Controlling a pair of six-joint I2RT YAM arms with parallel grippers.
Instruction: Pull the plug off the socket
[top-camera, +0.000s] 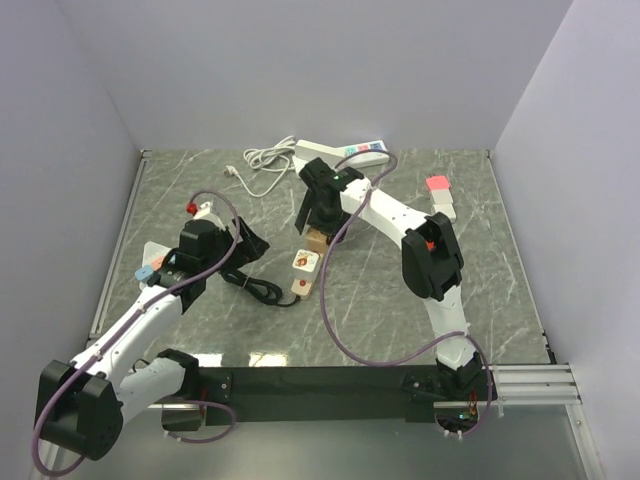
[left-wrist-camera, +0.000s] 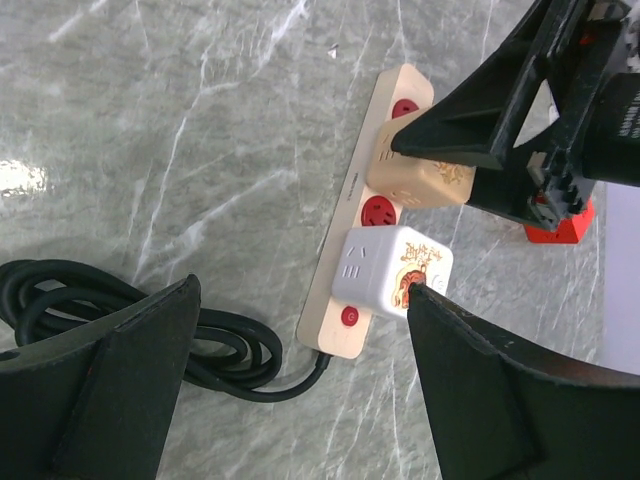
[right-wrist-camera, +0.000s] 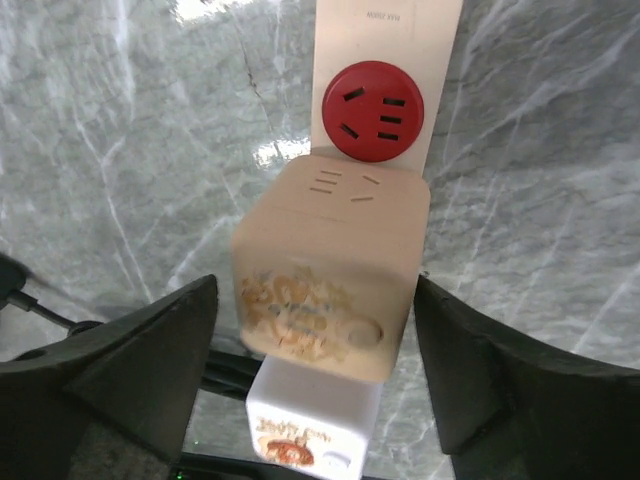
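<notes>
Counter (top-camera: 480, 290): grey marble-pattern surface, white veins, glossy. Bright glare patches (top-camera: 250, 357) near front edge. Three plain matte walls enclose it, pale with faint lilac tint: back wall (top-camera: 320, 70), left wall (top-camera: 50, 180), right wall (top-camera: 590, 180). Thin metal trim (top-camera: 118, 250) along counter's left edge. Aluminium rail (top-camera: 535, 385) at front right corner.

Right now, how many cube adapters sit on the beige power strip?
2: a white cube nearest the cord end, and a beige cube one free socket beyond. None seems hidden.

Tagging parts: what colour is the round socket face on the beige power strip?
The socket face is red, clearest in the right wrist view.
</notes>
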